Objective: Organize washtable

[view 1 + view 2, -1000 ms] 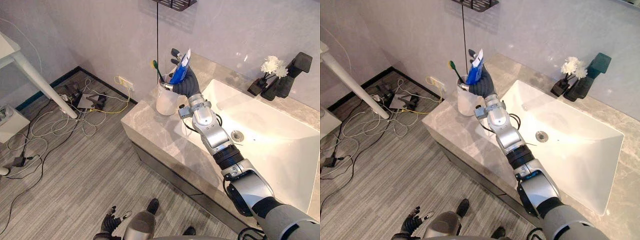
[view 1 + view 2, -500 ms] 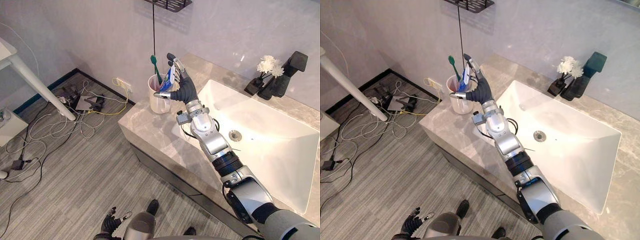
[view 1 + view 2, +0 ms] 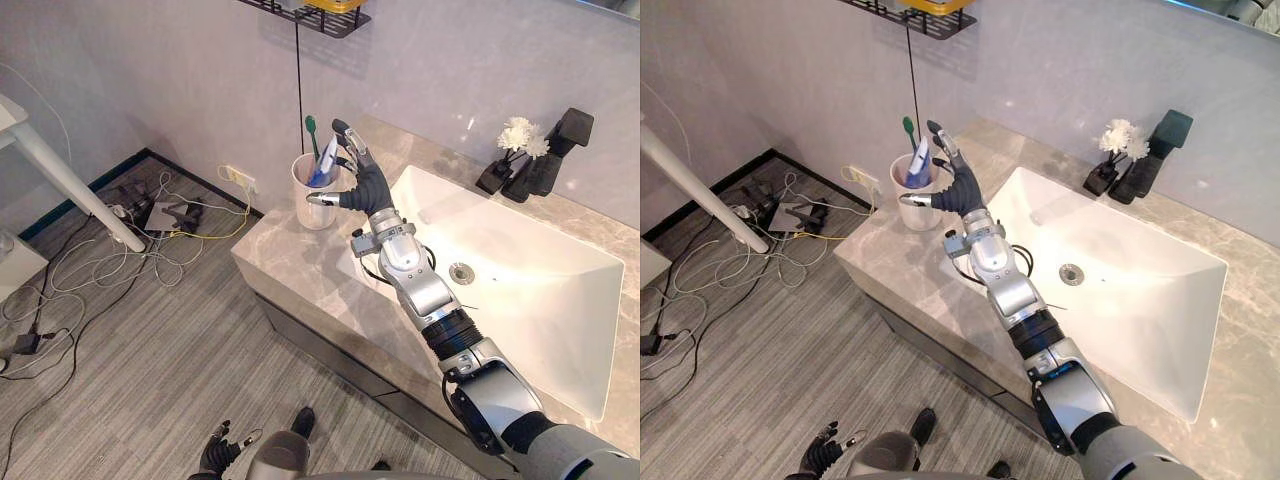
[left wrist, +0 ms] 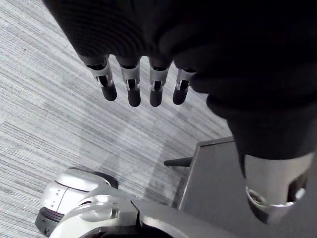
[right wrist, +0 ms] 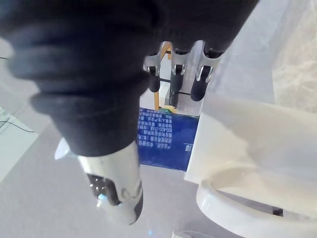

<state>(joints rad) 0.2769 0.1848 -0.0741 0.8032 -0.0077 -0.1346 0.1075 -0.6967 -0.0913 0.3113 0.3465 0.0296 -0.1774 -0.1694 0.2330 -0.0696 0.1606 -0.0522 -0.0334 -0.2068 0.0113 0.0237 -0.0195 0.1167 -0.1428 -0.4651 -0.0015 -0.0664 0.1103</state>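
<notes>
Right hand (image 3: 366,188) is up over the back corner of the counter (image 3: 290,262), fingers (image 3: 347,140) spread wide and straight, thumb sticking out sideways, nothing in it. Right beside the palm on the thumb side sits the white cup (image 3: 312,205). The thumb tip lines up with the cup's rim, but honestly I can't tell if it's touching. The blue-and-white tube (image 3: 326,166) stands tilted in the cup, just off the fingers and clear of them, and you can see its blue face past the fingertips in the right wrist view too. The green toothbrush (image 3: 312,132) is in the same cup, on the far side of the tube from the hand. A thin black cord (image 3: 299,90) hangs down the wall just past the cup, from a wire shelf (image 3: 305,14) above the hand. On the other side of the hand, along the forearm, is the white sink (image 3: 520,300) with its drain (image 3: 460,272). Well beyond that, at the sink's back edge, are some white flowers (image 3: 520,135) in a dark vase next to a black tap (image 3: 560,145). Down past the counter edge there's a tangle of cables (image 3: 150,235) on the striped floor (image 3: 150,360). The left hand (image 4: 130,87) just hangs low over that floor, fingers straight and loose, holding nothing.
</notes>
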